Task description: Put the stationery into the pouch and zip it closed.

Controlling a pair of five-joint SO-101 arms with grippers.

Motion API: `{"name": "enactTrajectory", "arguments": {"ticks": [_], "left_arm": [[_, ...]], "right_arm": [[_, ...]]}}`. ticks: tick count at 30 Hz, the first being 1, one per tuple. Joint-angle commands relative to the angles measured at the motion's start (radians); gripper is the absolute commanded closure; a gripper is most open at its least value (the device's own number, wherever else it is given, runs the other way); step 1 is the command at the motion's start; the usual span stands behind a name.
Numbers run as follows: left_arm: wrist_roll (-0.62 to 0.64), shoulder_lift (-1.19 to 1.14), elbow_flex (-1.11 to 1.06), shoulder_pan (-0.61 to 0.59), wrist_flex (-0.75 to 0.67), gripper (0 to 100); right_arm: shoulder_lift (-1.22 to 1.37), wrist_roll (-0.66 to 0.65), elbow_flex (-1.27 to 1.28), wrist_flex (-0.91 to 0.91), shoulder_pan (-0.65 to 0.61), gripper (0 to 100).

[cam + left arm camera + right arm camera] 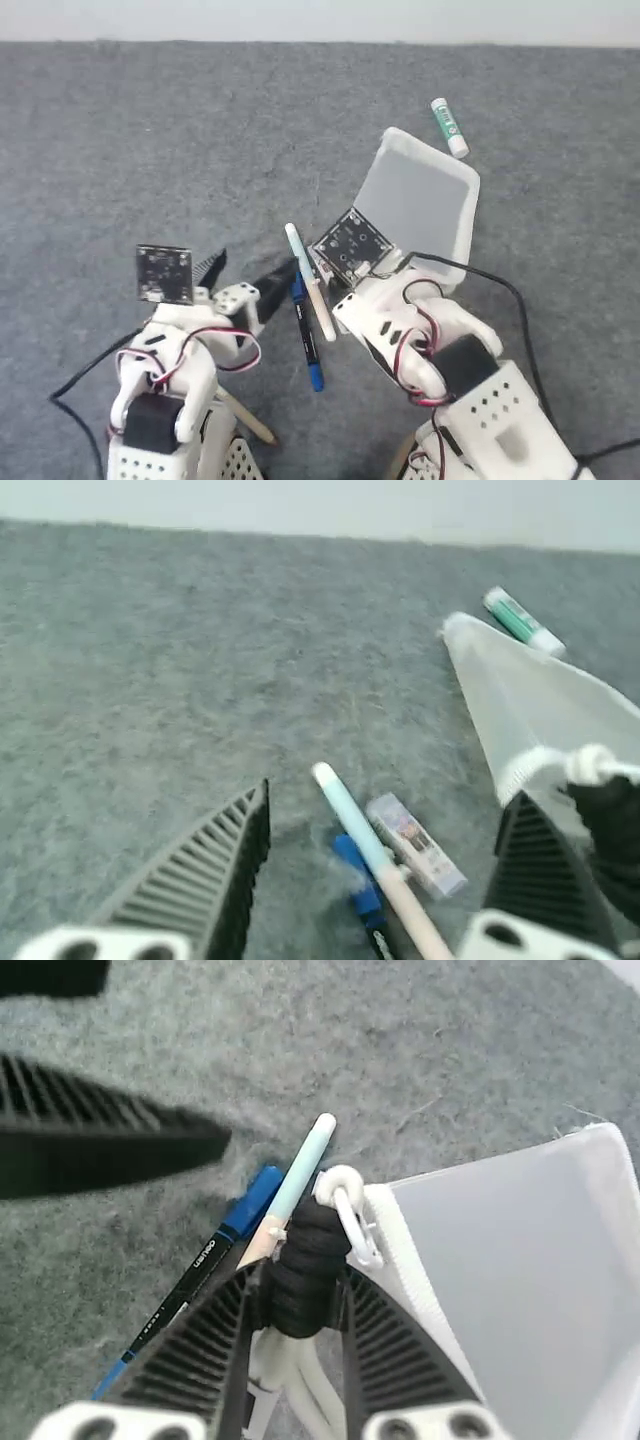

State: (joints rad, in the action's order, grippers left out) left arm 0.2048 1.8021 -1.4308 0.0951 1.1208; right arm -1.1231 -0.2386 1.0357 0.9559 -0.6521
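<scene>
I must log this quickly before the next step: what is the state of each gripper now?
Left gripper: open, holding nothing.
Right gripper: closed on the black pull cord of the pouch.

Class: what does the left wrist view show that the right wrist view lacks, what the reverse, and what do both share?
Left wrist view, not the right: the glue stick and a small clear block. Right wrist view, not the left: the lettering on the blue pen. Both: the pouch, its black loop, the light blue pen and the blue pen.
</scene>
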Motion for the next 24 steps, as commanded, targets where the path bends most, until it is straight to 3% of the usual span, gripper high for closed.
{"name": "enactTrajectory", "arguments": {"ticks": [1,5,12,24], "left_arm": [[-0.035,0.017,0.048,0.055,0.015,66],[-0.034,0.017,0.030,0.077,-0.003,66],[0.006,0.015,-0.054,0.078,-0.164,66],[-0.008,0.014,-0.108,0.160,-0.213,66]], "right_arm": [[-0.048,-0.008,-0.012,0.005,0.008,99.2],[-0.050,-0.003,-0.014,0.018,0.002,99.2],[-0.050,-0.002,-0.017,0.024,0.002,99.2],[-0.050,0.000,-0.018,0.027,-0.027,99.1]]}}
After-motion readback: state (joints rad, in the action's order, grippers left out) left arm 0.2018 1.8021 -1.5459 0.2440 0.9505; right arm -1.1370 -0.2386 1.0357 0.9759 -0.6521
